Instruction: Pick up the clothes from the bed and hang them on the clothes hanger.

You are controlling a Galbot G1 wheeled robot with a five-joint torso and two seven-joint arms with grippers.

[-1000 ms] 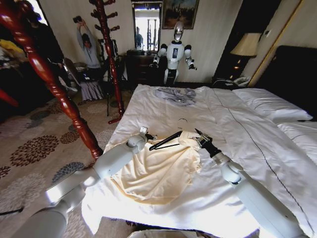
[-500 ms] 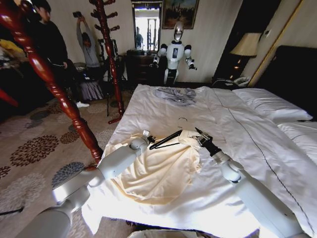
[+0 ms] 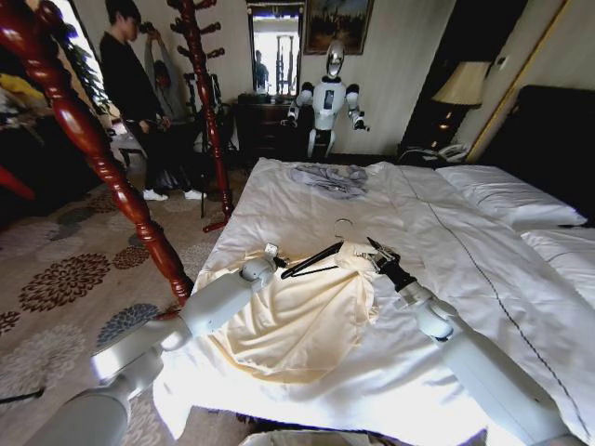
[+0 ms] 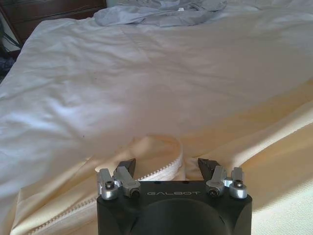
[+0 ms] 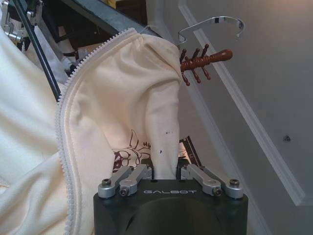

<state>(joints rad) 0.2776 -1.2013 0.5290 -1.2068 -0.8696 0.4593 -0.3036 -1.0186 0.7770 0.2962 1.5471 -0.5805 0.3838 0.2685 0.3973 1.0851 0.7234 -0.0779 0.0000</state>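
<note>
The clothes, a cream-yellow zip-up jacket, lie spread on the white bed. One shoulder is pulled up over the black clothes hanger, whose silver hook points to the far side. My right gripper is at the hanger's right end, shut on a bunched fold of the jacket. The hook shows above that fold. My left gripper is at the hanger's left end, open. Its fingers straddle the zip edge of the jacket on the duvet.
A grey garment lies crumpled at the far end of the bed. Pillows are at the right. A reddish wooden coat stand stands left of the bed, and a turned wooden post slants across the near left. Patterned carpet covers the floor.
My left arm has come down slightly at the hanger's left end. The right arm, hanger and jacket have stayed put.
</note>
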